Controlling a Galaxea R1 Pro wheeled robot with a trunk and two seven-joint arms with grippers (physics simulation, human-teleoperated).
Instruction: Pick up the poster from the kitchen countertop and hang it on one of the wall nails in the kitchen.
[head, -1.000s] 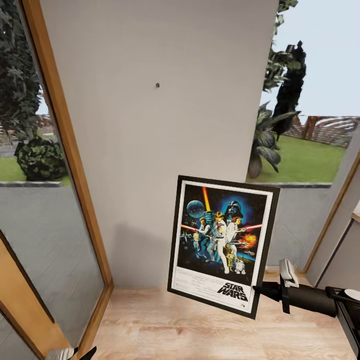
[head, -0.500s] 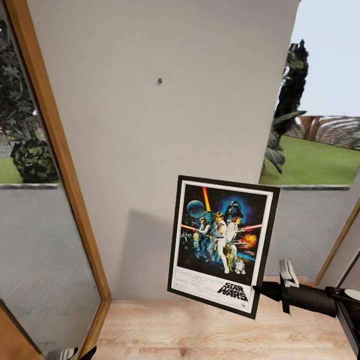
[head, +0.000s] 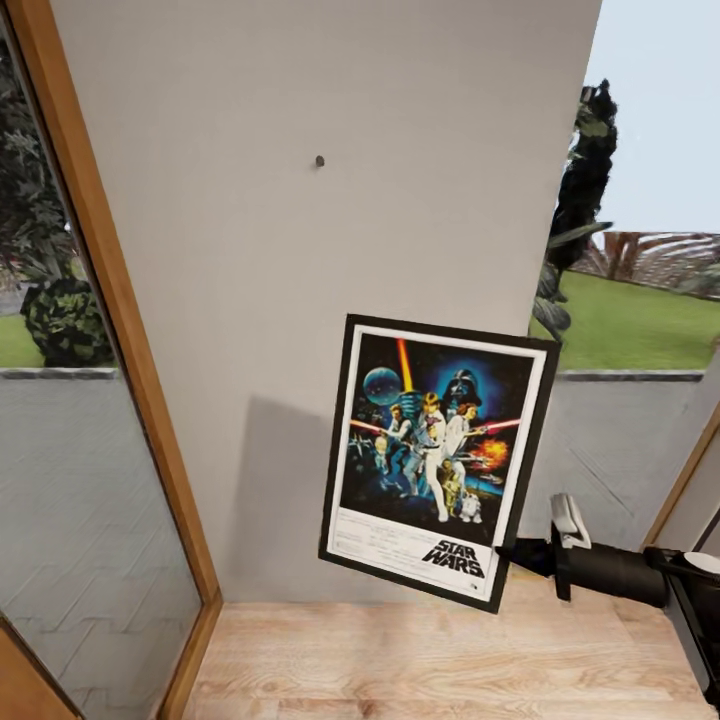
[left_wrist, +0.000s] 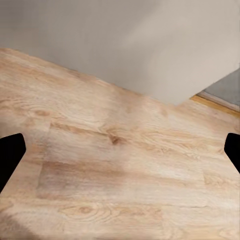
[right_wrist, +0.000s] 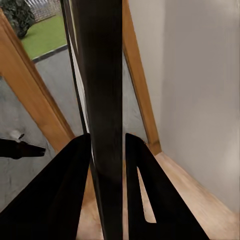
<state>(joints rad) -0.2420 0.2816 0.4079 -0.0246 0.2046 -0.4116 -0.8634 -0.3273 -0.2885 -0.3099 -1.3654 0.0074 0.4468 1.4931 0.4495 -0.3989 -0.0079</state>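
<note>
I hold the poster (head: 433, 460) up in front of the wall, below the nail (head: 319, 160).

My right gripper (head: 520, 553) is clamped on the poster's lower right edge; in the right wrist view its 2 fingers (right_wrist: 145, 200) press the black frame between them. Against 0.5 s ago, the poster sits higher and a little further left, nearer the nail but well below it, tilted. My left gripper (left_wrist: 120, 150) hangs over the wooden floor (left_wrist: 115, 170), its fingertips wide apart, holding nothing.
</note>
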